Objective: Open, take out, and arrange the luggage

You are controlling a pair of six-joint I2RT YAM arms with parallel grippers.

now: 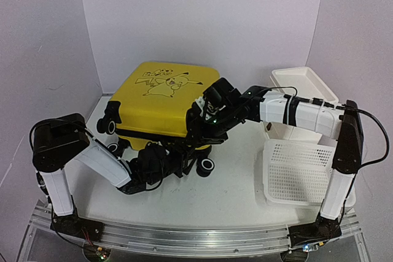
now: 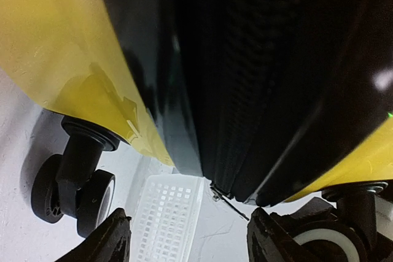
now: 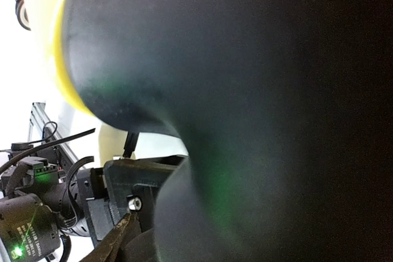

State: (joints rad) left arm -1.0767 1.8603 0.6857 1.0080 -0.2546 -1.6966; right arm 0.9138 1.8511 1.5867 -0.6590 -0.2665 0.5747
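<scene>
The yellow luggage (image 1: 163, 99) lies flat on the table, closed, Pikachu lid up, wheels toward me. My left gripper (image 1: 174, 159) sits low at its front edge. In the left wrist view the gripper (image 2: 195, 240) is open and empty, right below the black zipper band (image 2: 245, 90). A small zipper pull (image 2: 222, 196) hangs just above the gap. My right gripper (image 1: 206, 122) presses against the luggage's front right corner. The right wrist view is filled by the dark band beside the yellow shell (image 3: 61, 65); only one finger (image 3: 115, 243) shows.
A white perforated basket (image 1: 301, 170) lies on the table at the right and also shows in the left wrist view (image 2: 169, 213). A white plastic cabinet (image 1: 304, 84) stands behind it. Black wheels (image 1: 206, 166) stick out at the luggage's front. Purple walls close in the back and sides.
</scene>
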